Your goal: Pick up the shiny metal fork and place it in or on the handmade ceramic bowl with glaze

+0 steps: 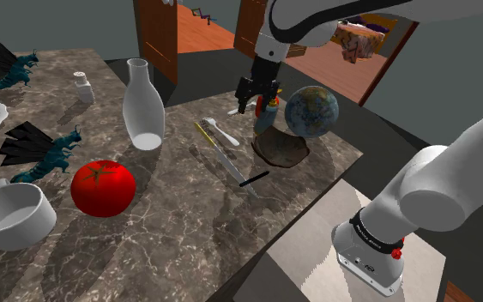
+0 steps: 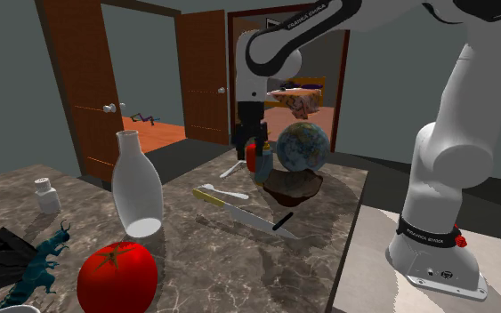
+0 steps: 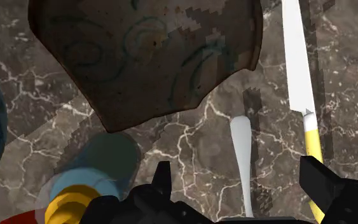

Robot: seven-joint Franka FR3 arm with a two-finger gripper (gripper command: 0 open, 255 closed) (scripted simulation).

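The fork (image 1: 221,131) is drawn plain white and lies flat on the dark marble table, beside a yellow-handled knife (image 1: 224,160). A shallow dark brown bowl (image 1: 280,147) with faint blue swirls sits just past the fork's handle end. My gripper (image 1: 246,105) hangs open above the table's far edge, well above the fork. In the wrist view the fork's handle (image 3: 242,159) lies far below, between my spread fingertips (image 3: 163,181), with the bowl (image 3: 145,57) beyond it and the knife (image 3: 297,63) alongside. The second exterior view shows my gripper (image 2: 242,140), the fork (image 2: 221,190) and the bowl (image 2: 291,187).
A globe (image 1: 311,111) and a blue bottle (image 1: 269,110) stand close to the gripper, by the bowl. Another white utensil (image 1: 235,111) lies at the far edge. A white vase (image 1: 142,107), tomato (image 1: 102,187), white bowl (image 1: 12,214) and dragon figure (image 1: 46,153) occupy the left.
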